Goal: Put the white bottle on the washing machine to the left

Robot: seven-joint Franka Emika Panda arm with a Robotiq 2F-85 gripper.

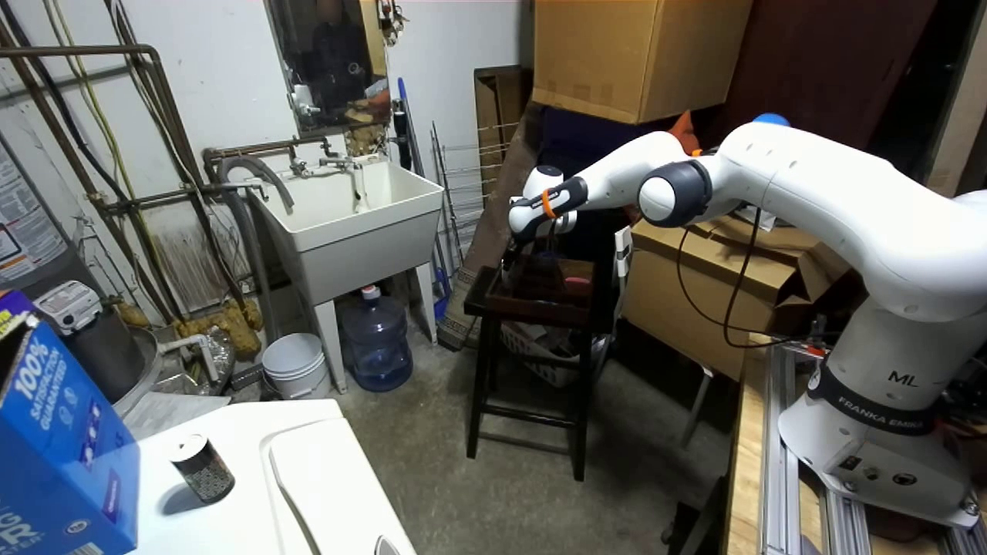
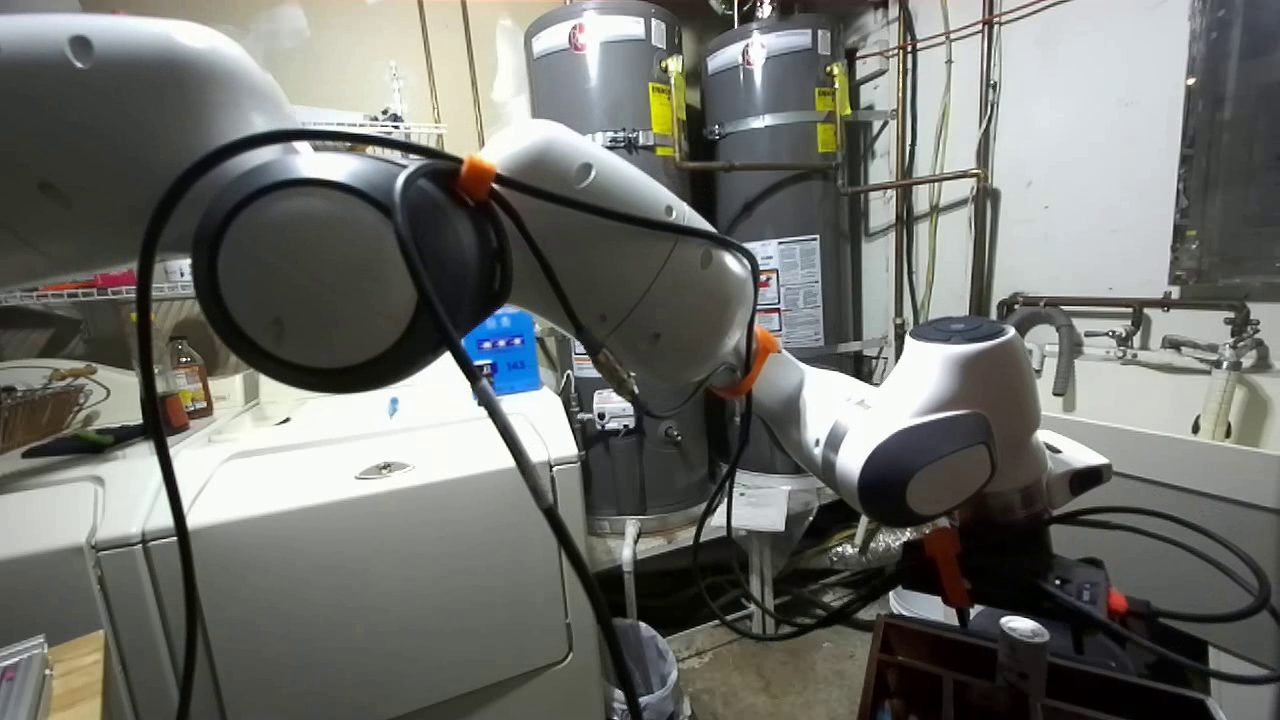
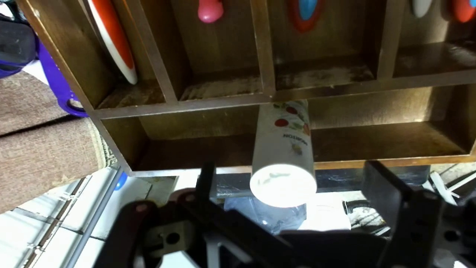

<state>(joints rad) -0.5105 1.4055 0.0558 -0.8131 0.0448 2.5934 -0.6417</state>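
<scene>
White bottle is in the long compartment of the wooden tray, roughly upright, MORTON print upside down to me, small coloured pictures on its side, white top facing my camera; slightly off centre in the wrist view, toward 4 o'clock. My gripper has its jaws well apart: fingers at 9 and 3 o'clock of that white top, gap showing on each side. Can't tell how deep they sit along the bottle. In an exterior view it stands between 5 and 6 o'clock from my wrist joint. Wrist view again, clocked from the bottle, smaller compartments past the divider hold: orange-and-white piece at 10, pink rounded piece at 11, red-and-blue piece at 12, pale piece and red piece sharing a compartment between 1 and 2, all cut off by the frame. Purple piece outside the tray, near 10. In an exterior view the tray is on a black stool. From the stool: sink at 10, blue water jug at 9 and below the sink, cardboard box at 2, washing machine at 8, well apart from the stool. On the machine: blue box, and a short dark cylinder near it at 3 o'clock. Blue box and machine show in both exterior views; in an exterior view my arm crosses in front of part of the machine.
</scene>
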